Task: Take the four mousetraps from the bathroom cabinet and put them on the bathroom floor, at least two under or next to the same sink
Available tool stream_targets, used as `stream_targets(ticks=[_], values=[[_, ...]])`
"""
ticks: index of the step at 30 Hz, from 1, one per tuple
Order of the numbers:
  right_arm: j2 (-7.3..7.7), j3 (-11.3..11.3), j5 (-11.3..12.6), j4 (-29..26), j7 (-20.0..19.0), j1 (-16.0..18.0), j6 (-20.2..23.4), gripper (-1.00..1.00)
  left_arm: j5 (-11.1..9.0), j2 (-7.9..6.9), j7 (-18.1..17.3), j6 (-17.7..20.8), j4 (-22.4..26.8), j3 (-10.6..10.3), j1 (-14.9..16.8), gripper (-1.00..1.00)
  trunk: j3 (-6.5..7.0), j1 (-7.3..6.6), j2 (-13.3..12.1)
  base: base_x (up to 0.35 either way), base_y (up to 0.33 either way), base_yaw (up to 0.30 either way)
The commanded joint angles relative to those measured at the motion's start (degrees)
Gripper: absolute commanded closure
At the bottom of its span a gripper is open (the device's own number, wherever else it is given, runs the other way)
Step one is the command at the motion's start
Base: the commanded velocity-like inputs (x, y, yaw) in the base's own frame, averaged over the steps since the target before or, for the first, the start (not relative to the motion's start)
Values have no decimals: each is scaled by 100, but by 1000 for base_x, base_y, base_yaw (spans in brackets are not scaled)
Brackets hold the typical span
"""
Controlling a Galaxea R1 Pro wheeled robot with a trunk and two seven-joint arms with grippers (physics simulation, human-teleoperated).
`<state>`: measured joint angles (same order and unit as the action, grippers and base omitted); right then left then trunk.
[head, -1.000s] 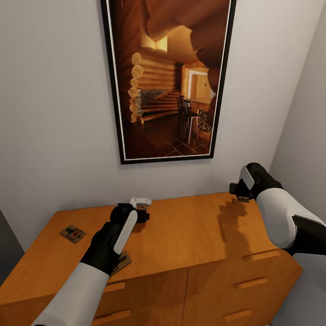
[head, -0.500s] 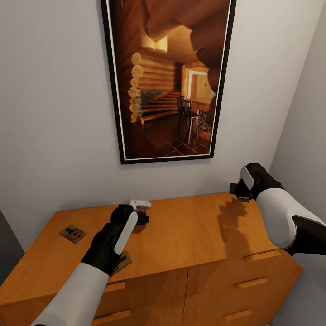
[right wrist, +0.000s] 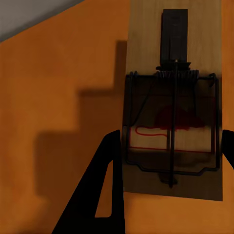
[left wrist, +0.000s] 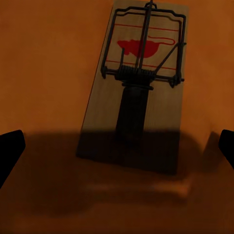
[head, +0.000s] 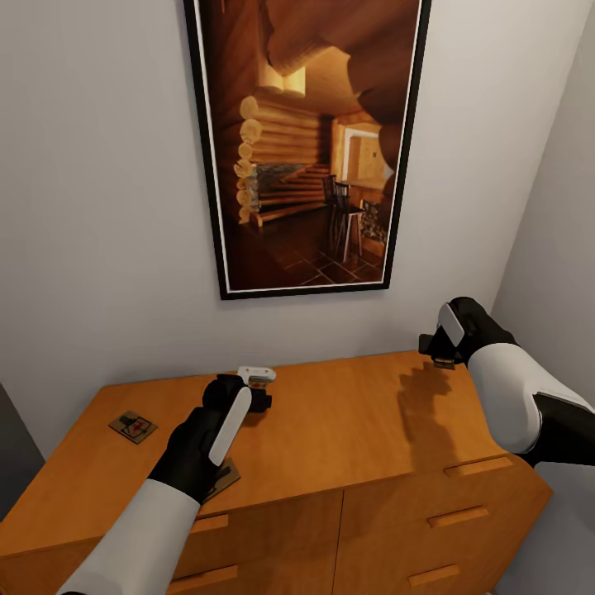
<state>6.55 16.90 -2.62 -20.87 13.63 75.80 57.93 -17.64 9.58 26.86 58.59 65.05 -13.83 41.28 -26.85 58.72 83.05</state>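
Left gripper [head: 258,388] hovers over cabinet [head: 347,430] top, fingers [left wrist: 9,151] apart, straddling mousetrap [left wrist: 139,87] for pickup. Right gripper [head: 444,351], fingers [right wrist: 105,180] flanking second mousetrap [right wrist: 173,112], probably clamped; contact unclear. Third trap [head: 133,426] lies far left.

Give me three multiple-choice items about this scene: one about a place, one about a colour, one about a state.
1. The mousetrap in front of the left gripper lies:
A) on the cabinet top
B) on floor tiles
C) inside a drawer

2. Its printed mark is:
A) blue
B) red
C) green

3. The left gripper is:
A) shut on the trap
B) shut on nothing
C) open

Answers:
1 A, orange wood surrounds the board.
2 B, a red shape shows under the wire.
3 C, both tips stand wide apart, clear of the board.
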Motion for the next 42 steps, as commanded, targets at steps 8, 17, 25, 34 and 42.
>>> stream_targets(ticks=[8,17,25,34,42], values=[[-5,43,-19,-5,10,5,16,100,-45,-5,63,21,-53,-5,2,-100,-8,1,3,0,0,0],[-5,43,-19,-5,10,5,16,100,-30,-8,64,20,-54,-5,2,-100,-8,1,3,0,0,0],[-5,42,-19,-5,8,5,16,100,-24,-9,65,20,-52,-5,3,-100,-8,1,3,0,0,0],[-8,42,-19,-5,8,5,16,100,-21,-9,65,20,-53,-5,3,-100,-8,1,3,0,0,0],[-13,42,-18,-5,8,5,16,100,-5,-4,65,20,-46,-5,3,-100,-8,1,3,0,0,0]])
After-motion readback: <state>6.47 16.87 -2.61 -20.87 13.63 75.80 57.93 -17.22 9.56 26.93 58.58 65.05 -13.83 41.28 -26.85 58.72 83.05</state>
